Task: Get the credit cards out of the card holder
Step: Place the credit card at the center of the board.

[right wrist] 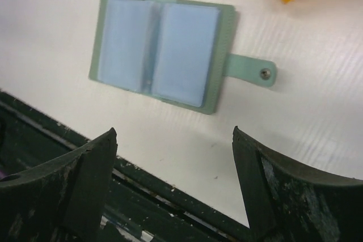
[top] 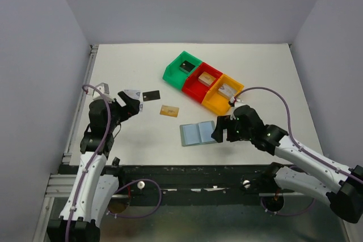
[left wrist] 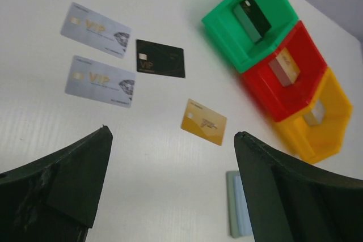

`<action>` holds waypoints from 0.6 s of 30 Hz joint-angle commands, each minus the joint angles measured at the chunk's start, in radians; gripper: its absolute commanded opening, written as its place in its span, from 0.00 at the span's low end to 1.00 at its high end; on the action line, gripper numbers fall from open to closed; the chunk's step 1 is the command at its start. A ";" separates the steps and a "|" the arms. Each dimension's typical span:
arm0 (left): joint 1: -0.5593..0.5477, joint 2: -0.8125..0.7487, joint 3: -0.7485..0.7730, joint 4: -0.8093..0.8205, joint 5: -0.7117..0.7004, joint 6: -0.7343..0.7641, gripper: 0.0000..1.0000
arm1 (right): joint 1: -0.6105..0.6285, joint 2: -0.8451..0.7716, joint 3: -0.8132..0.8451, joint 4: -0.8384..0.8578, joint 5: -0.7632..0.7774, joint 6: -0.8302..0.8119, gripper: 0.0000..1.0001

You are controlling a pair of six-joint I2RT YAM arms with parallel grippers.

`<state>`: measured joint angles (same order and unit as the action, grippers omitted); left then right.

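Note:
The card holder (top: 197,133) (right wrist: 161,49) lies open and flat near the table's front edge, with its snap strap out to one side. A black card (top: 151,96) (left wrist: 160,59) and a tan-gold card (top: 169,111) (left wrist: 203,122) lie loose on the table to its left. Two silver-grey cards (left wrist: 96,22) (left wrist: 101,81) lie side by side beyond them. My left gripper (top: 131,106) (left wrist: 171,134) hovers open above the table near these cards, holding nothing. My right gripper (top: 222,130) (right wrist: 174,131) is open at the holder's right edge, also holding nothing.
A green bin (top: 182,67) (left wrist: 252,18), a red bin (top: 202,81) (left wrist: 286,72) and an orange bin (top: 222,94) (left wrist: 320,117) stand in a diagonal row behind the holder, each with a small object inside. The table's dark front rail (right wrist: 170,196) runs just under my right gripper.

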<state>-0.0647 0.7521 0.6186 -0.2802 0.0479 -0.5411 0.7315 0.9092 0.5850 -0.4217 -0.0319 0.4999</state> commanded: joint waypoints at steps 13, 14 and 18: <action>-0.390 -0.149 -0.184 0.022 0.221 -0.276 0.95 | -0.171 0.253 0.030 -0.025 0.156 0.170 0.82; -0.427 -0.139 -0.186 0.024 0.198 -0.280 0.95 | -0.176 0.284 0.035 -0.009 0.147 0.169 0.78; -0.544 -0.111 -0.206 0.056 0.158 -0.303 0.93 | -0.182 0.378 0.053 0.056 0.092 0.167 0.63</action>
<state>-0.5049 0.6170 0.4335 -0.2539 0.2687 -0.7975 0.5541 1.2243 0.6205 -0.4423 0.1207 0.6479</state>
